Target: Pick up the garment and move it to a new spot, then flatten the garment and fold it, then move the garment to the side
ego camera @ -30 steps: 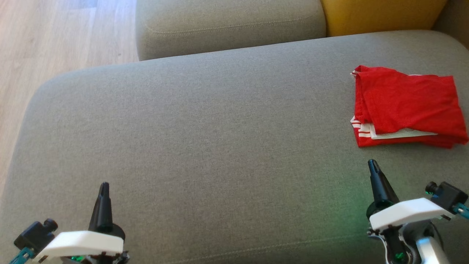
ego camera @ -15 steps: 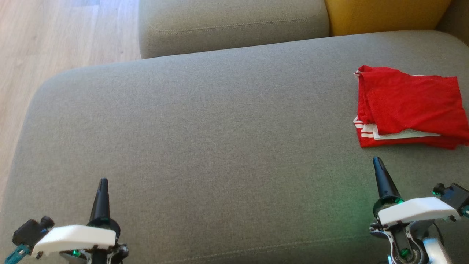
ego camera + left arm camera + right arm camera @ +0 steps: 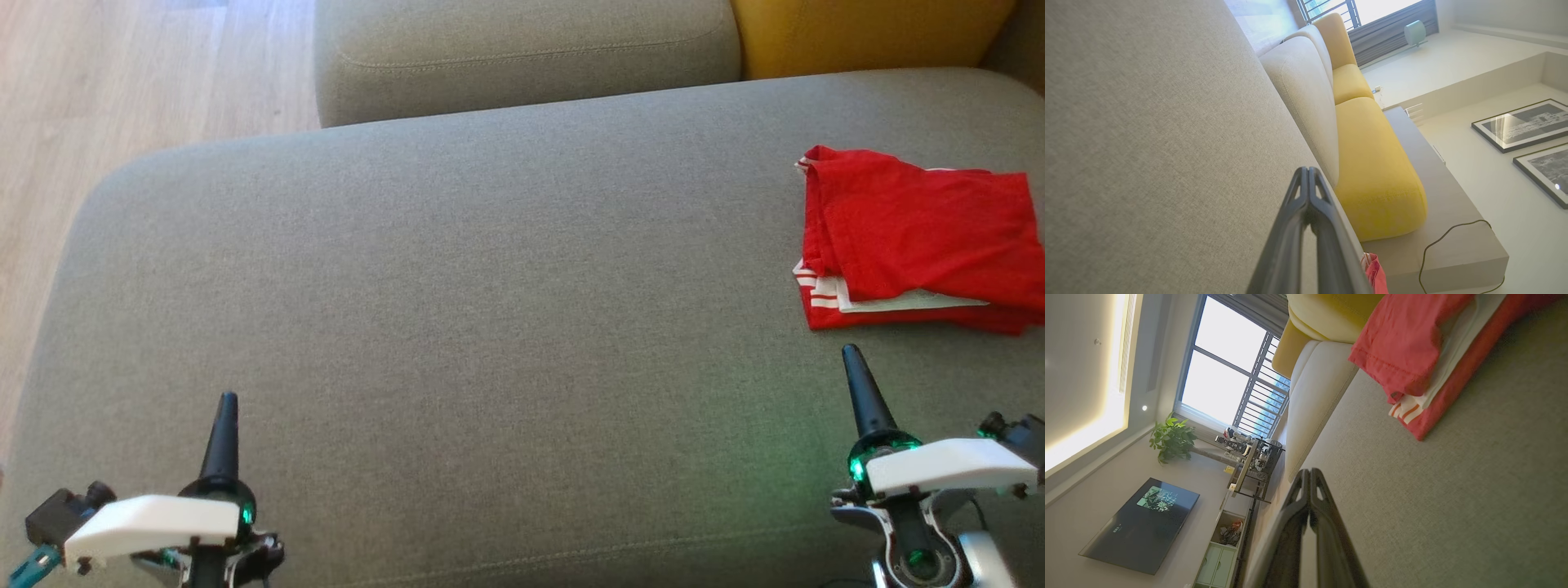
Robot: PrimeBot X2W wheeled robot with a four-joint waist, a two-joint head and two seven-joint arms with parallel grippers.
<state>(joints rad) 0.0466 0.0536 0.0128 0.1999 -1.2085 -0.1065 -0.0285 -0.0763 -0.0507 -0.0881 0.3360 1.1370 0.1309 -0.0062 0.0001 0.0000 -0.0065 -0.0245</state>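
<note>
Garment: the red garment point(image 3: 914, 237) lies as a flat folded stack at the far right end of the grey seat cushion point(image 3: 490, 286). White stripes and a white layer show along its near side.
Left gripper: the left gripper point(image 3: 228, 400) is closed tip to tip on nothing, at the cushion's near left, well apart from the cloth.
Right gripper: the right gripper point(image 3: 851, 351) is likewise pinched closed and empty, at the cushion's near right, just short of the stack's near edge and not touching it.
Handling: probably light, soft and limp. The layers would likely slide over one another (a pinch on the top layer alone would probably pull the fold open).
Where to hold: the near left corner, where the striped hem and the other layers meet, taking the whole thickness at once.
Task state: it appears folded and already off to the cushion's side.
Hidden: the stack's right edge runs out of the head view. The kind of garment, the number of layers and what the white layer is cannot be told.
</note>
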